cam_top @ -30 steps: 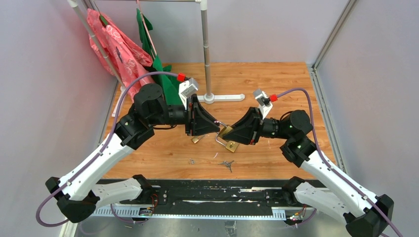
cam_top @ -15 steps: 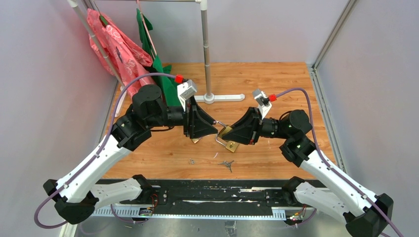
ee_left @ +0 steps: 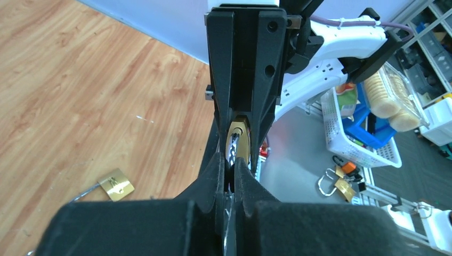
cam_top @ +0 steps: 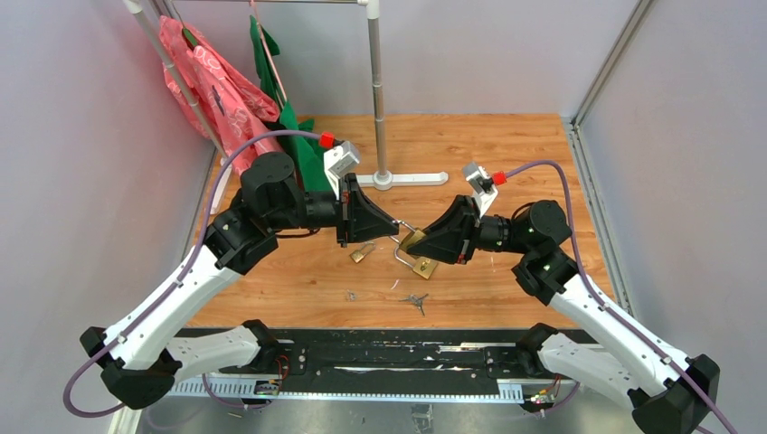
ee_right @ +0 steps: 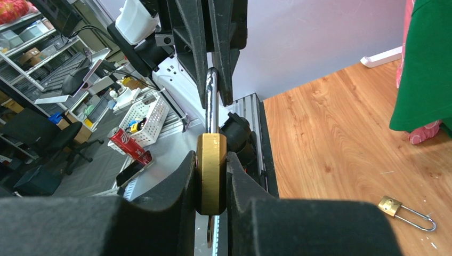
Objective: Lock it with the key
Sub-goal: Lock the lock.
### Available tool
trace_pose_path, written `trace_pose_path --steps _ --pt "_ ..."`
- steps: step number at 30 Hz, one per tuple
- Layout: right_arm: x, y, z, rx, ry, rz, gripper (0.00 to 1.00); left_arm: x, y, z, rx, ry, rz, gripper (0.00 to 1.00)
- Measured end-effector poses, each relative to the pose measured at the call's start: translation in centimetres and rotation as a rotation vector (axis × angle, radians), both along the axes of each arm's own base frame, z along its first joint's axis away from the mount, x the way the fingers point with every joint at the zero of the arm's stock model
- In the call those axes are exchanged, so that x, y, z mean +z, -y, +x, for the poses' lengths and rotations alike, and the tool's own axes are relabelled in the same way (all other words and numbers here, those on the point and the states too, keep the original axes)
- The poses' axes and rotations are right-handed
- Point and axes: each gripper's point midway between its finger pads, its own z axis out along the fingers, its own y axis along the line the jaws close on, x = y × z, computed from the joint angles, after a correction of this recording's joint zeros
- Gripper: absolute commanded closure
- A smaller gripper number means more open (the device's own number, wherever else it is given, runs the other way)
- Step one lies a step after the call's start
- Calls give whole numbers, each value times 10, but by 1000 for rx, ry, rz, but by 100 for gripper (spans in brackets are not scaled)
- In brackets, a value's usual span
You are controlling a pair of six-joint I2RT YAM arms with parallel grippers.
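Observation:
My right gripper is shut on the body of a brass padlock and holds it above the wooden table. The silver shackle points toward my left gripper. The left gripper's fingers are closed on the shackle's end. In the left wrist view the brass body shows just past the fingertips. A small key tab hangs under the padlock body. Both grippers meet tip to tip over the middle of the table.
Two loose brass padlocks lie on the table under the grippers, one on the left and one on the right. A bunch of keys lies nearer the front edge. A clothes rack base with pink and green garments stands behind.
My left arm has drawn slightly back to the left, uncovering more of the loose padlock beneath it. The right gripper and the held padlock have stayed in place.

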Motion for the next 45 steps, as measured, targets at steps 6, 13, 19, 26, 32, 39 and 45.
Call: trace_pose_path --steps 6,13,19,26,32,39,45 --pt "0 1 1 -4 1 1 100 0 3 0 -13 -22 -10 100" --pt "3 3 1 -16 8 10 100 2 6 -1 -30 -29 -38 100" --pt "-1 3 5 -38 -12 10 100 -3 4 1 -11 -29 -63 100" --pt "-9 -2 9 -32 -51 -9 100 -15 -4 2 47 -29 -83 100" --pt "-15 -6 12 -27 -80 -24 100 -25 -12 4 101 -33 -97 100" --pt "-20 -7 18 -52 -145 -5 100 -33 -11 10 139 -64 -145 100" --pt "-22 -7 27 -98 -195 38 100 -41 -15 16 189 -92 -186 100"
